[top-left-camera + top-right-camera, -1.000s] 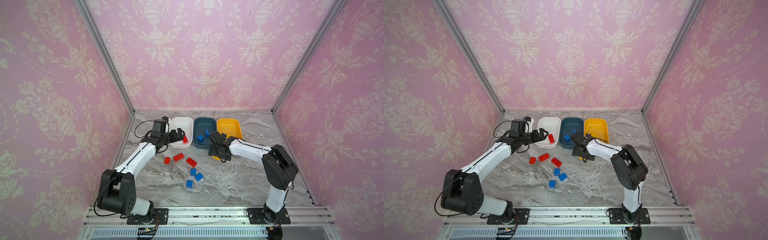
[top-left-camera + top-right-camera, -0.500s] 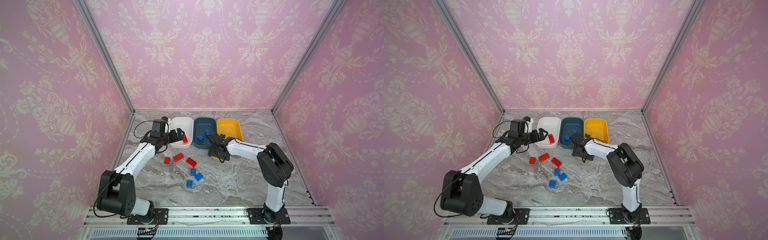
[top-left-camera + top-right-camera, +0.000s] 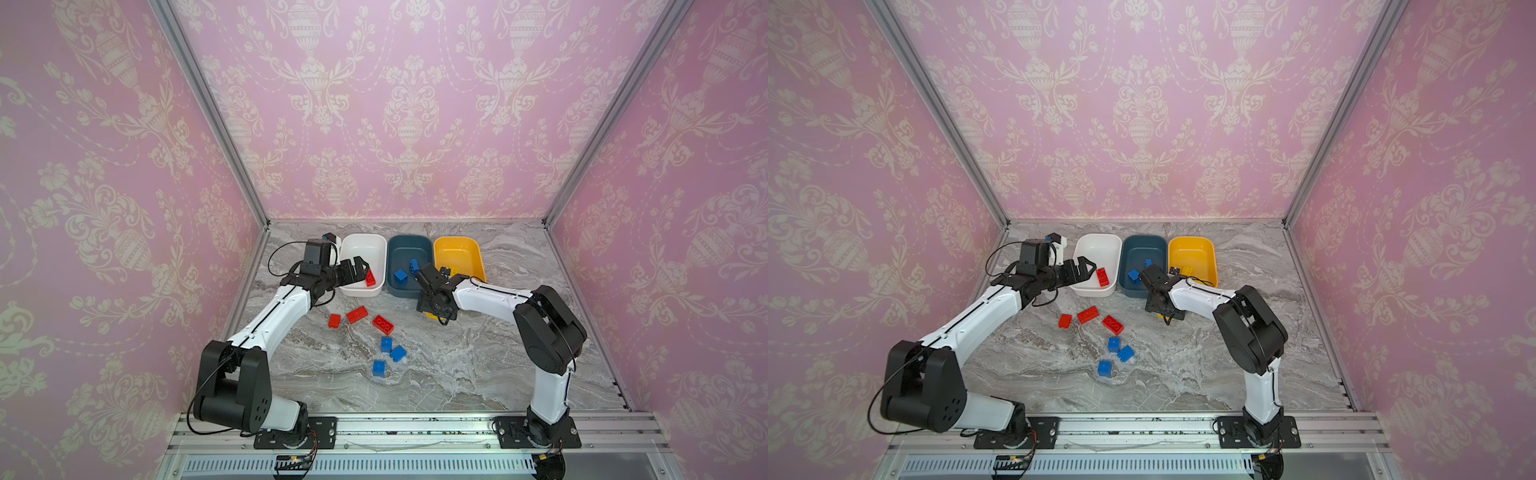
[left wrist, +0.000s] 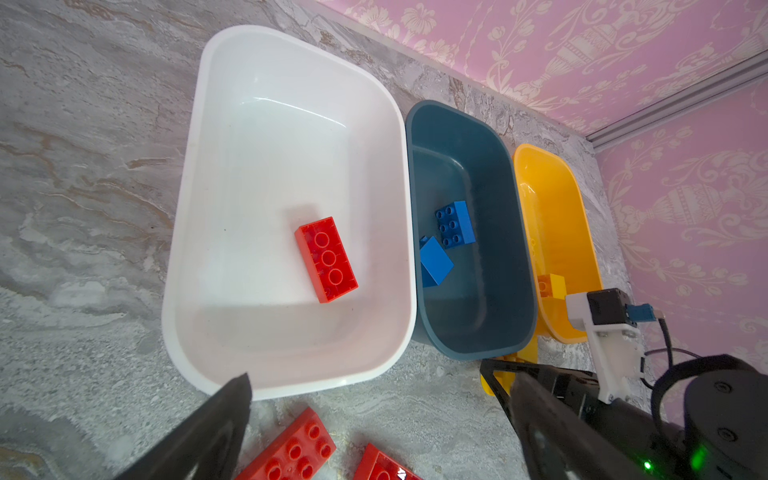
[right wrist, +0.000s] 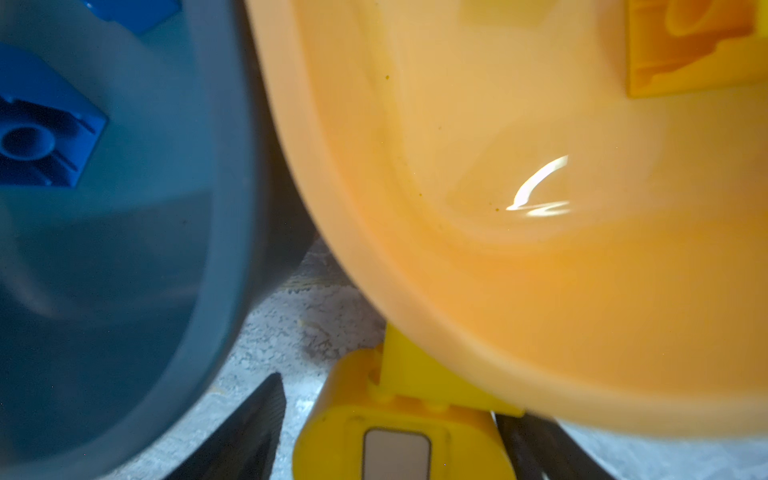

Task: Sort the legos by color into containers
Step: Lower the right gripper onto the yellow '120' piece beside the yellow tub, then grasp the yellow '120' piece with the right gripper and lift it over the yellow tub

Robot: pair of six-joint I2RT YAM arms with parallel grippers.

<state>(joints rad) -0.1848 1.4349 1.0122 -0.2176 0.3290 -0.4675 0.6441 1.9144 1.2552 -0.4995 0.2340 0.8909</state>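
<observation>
Your workspace is a grey marbled tabletop (image 3: 478,365), boxed in on three sides by pink wallpaper (image 3: 415,104) with a pale urn-and-garland pattern. Aluminium posts (image 3: 212,112) run up the two far corners, and a ribbed aluminium rail (image 3: 415,424) along the near edge carries both arm bases (image 3: 536,430).

Along the table's far edge you have three tubs side by side: the white tub (image 3: 362,245) on the left, the teal tub (image 3: 409,247) in the middle and the yellow-orange tub (image 3: 457,251) on the right. The white one holds a red brick (image 4: 326,259) lying underside up. The teal one holds two blue bricks (image 4: 455,224), and the yellow-orange one a yellow brick (image 3: 1187,270) near its front wall.

Your left gripper (image 3: 360,270) hovers at the white tub's near rim, jaws spread wide and holding nothing. Your right gripper (image 5: 388,399) points down at the table just in front of the teal and yellow-orange tubs. The right wrist view shows its fingers (image 5: 249,432) standing either side of the rounded yellow piece (image 5: 399,457) with the sticker, which rests on the marble against the yellow-orange tub's near wall. A strip of marble shows between one finger and the piece, so the jaws are not clamped on it. You cannot tell whether the other finger touches it.

Near the table's middle lie three loose red bricks (image 3: 357,314) in a rough row. Just toward the near edge from them sit three loose blue bricks (image 3: 386,344), clustered together.
</observation>
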